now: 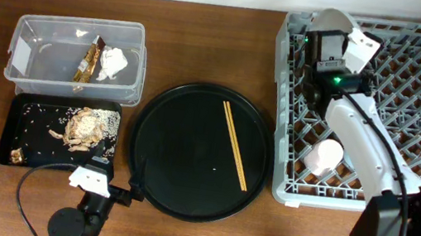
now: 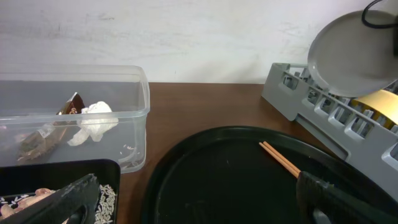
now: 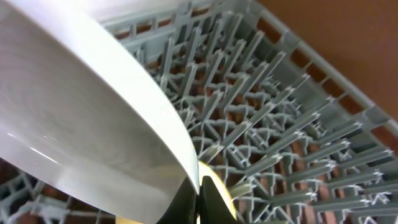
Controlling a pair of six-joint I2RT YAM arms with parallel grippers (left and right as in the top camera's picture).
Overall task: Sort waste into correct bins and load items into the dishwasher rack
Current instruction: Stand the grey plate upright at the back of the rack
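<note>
- Over the far-left corner of the dishwasher rack [image 1: 413, 106]: right fingers [image 3: 186, 211] pinching the rim of the pale plate [image 1: 334, 21], held on edge above the pegs.
- Below that plate, inside the rack: a yellow bowl [image 3: 217, 190], mostly hidden.
- In the rack's near-left part: a pale pink cup [image 1: 324, 158] among the pegs.
- Just left of the rack, on the tabletop [image 1: 206, 34]: a round black tray [image 1: 181, 147] with the chopsticks [image 1: 234, 145] lying slantwise on it, side by side.
- Farther left of the rack: a clear box [image 1: 45, 51] holding the snack wrapper [image 1: 87, 62] and white tissue [image 1: 114, 64].
- Touching the box's near side: a shallow black tray [image 1: 22, 144] with food scraps [image 1: 85, 127] and crumbs.
- Well apart from the rack, at the round tray's near-left rim: left fingers [image 2: 68, 199] spread wide, gripping nothing.
</note>
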